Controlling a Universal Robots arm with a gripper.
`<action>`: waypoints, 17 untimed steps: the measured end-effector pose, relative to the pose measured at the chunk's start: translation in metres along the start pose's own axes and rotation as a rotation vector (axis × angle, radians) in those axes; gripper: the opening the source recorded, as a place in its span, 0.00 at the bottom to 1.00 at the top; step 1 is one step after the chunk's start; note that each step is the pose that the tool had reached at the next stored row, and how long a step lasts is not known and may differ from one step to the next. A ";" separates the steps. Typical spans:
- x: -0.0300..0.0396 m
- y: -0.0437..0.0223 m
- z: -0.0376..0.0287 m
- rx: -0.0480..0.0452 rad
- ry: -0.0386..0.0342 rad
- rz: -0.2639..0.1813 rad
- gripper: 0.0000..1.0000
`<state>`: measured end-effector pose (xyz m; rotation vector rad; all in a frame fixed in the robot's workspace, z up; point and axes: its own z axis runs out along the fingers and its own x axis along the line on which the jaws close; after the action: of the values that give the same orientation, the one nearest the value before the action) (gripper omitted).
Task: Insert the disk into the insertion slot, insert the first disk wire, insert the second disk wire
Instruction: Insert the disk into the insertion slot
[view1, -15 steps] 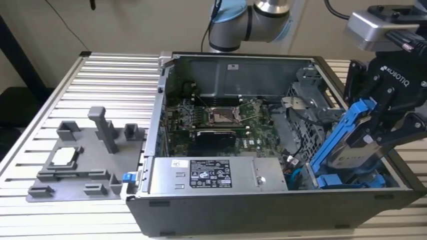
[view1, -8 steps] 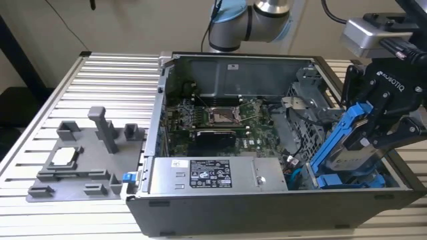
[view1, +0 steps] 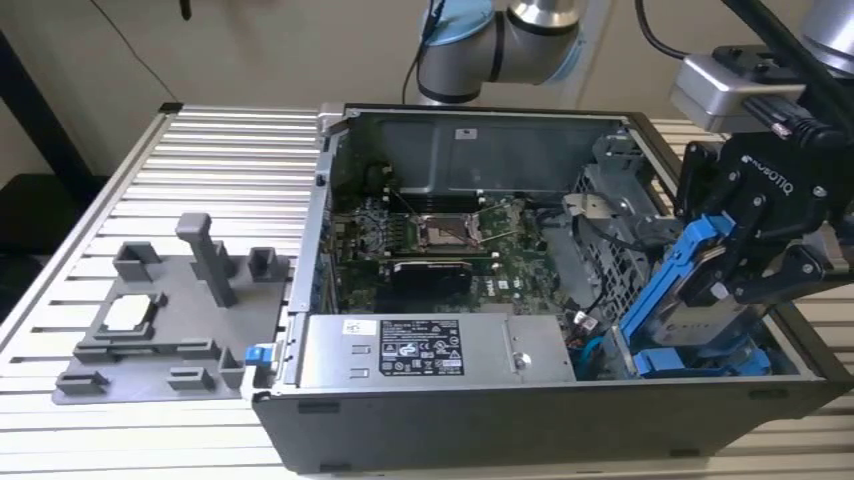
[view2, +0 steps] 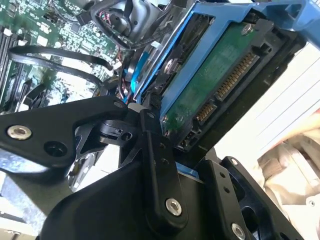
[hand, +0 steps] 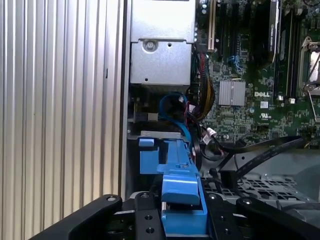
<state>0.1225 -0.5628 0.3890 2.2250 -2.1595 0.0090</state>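
Exterior view: end effector (view1: 754, 275) clamped around the disk (view1: 694, 290) at the computer case (view1: 441, 425)'s 4 o'clock corner, long axis steep, upper end toward 1 o'clock. In the second wrist view, also its green board (view2: 202, 87) and connector pins (view2: 232, 77). Inside the case: motherboard (view1: 441, 235), power supply (view1: 427, 350).

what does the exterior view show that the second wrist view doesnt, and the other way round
Exterior view: the whole open computer case, its labelled power supply, and a grey fixture plate on the slatted table at that view's left. Second wrist view: the green circuit-board underside of the disk with its connector pins. Both: the claw shut on the blue-framed disk, tilted over the case, and the motherboard.
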 end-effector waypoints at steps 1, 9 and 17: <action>-0.0002 -0.0001 0.0017 0.0000 -0.0001 0.000 0.33; -0.0014 -0.0007 0.0130 0.0000 0.0000 0.000 0.33; -0.0015 -0.0010 0.0145 0.0000 0.0005 0.000 0.33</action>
<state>0.1231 -0.5617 0.3744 2.2248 -2.1591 0.0096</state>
